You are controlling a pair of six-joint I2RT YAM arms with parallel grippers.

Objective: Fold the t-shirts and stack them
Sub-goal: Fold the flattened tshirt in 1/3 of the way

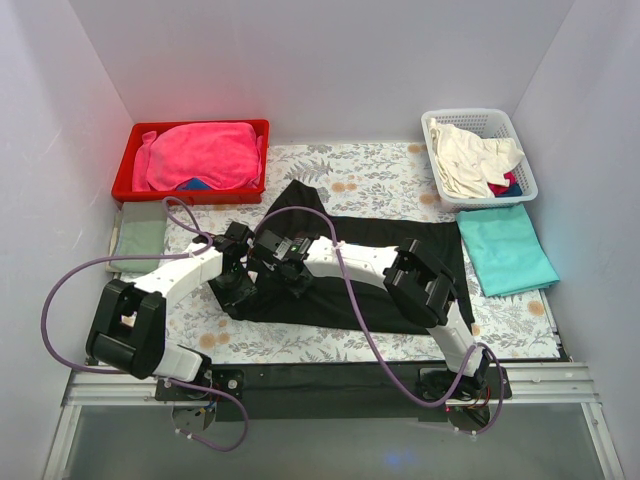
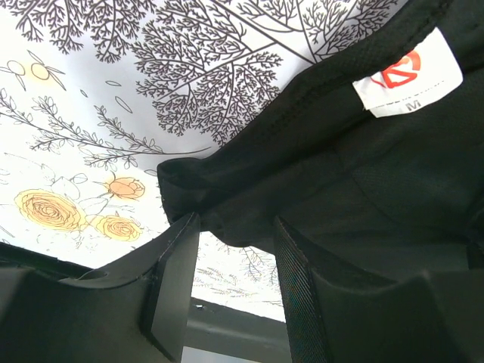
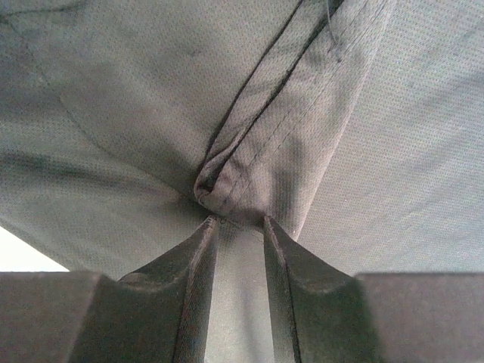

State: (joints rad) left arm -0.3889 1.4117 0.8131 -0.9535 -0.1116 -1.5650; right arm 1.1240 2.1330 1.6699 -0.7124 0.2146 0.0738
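The black t-shirt (image 1: 390, 228) is lying across the middle of the floral table cover (image 1: 380, 180), soft, light and limp. The left gripper (image 2: 233, 227) is straddling a bunched hem below the collar label (image 2: 404, 72), and the right gripper (image 3: 239, 221) a seam fold. Both sets of jaws are standing partly spread, and I cannot tell whether either is truly pinching. Hems likely offer the firmest hold.

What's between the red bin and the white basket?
In the top view, just bare flowery tablecloth between the red bin and white basket, with a corner of the black shirt poking in.
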